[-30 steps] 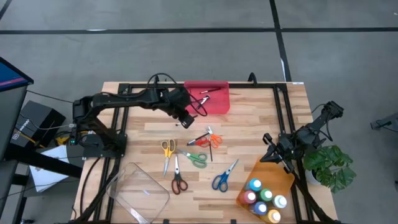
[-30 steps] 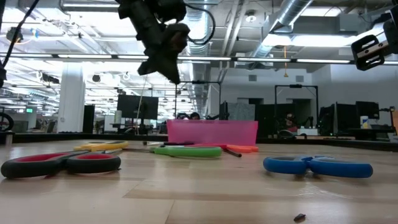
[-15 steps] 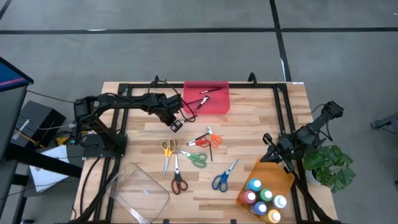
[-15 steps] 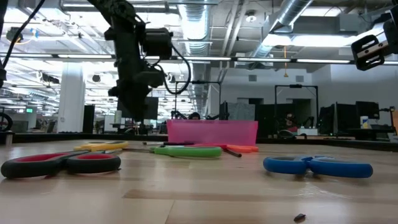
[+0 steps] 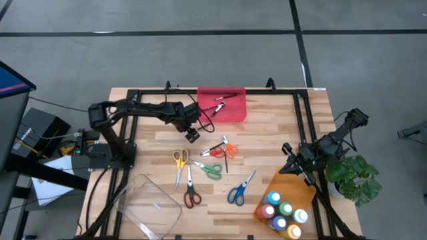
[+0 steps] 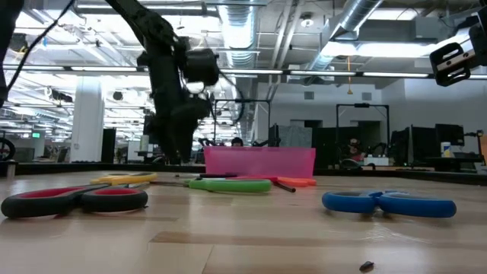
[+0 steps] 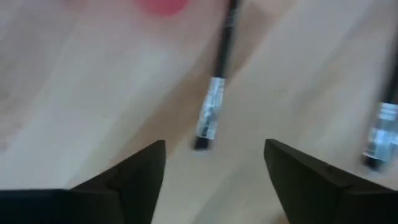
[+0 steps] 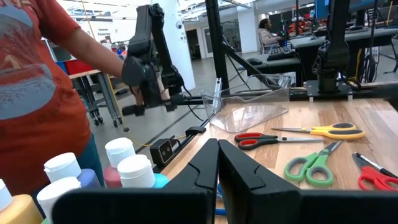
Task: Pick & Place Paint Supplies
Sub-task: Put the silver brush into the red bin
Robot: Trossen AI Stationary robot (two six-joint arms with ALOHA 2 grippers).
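My left gripper (image 5: 192, 136) points down low over the table, just to the near left of the red tray (image 5: 223, 113), and is open (image 7: 214, 162). A thin dark brush with a silvery band (image 7: 214, 93) lies on the wood ahead of its fingers, untouched. A second brush (image 7: 380, 134) lies beside it. More dark sticks (image 5: 217, 105) lie in the red tray. Scissors lie flat mid-table: yellow (image 5: 180, 160), red (image 5: 191, 193), green (image 5: 210, 170), blue (image 5: 239, 190), orange (image 5: 228, 148). My right gripper (image 8: 217, 168) waits shut and level at the table's right.
White-capped paint bottles (image 5: 283, 210) stand in an orange tray at the near right, right under my right gripper. A clear plastic tray (image 5: 150, 207) lies at the near left. A plant (image 5: 357, 177) sits off the right edge. A person (image 8: 37, 93) stands beside the table.
My left gripper has come down from well above the red tray's left end to just over the table, shifting a little toward the near edge and tipping steeper. The scissors and trays have stayed put.
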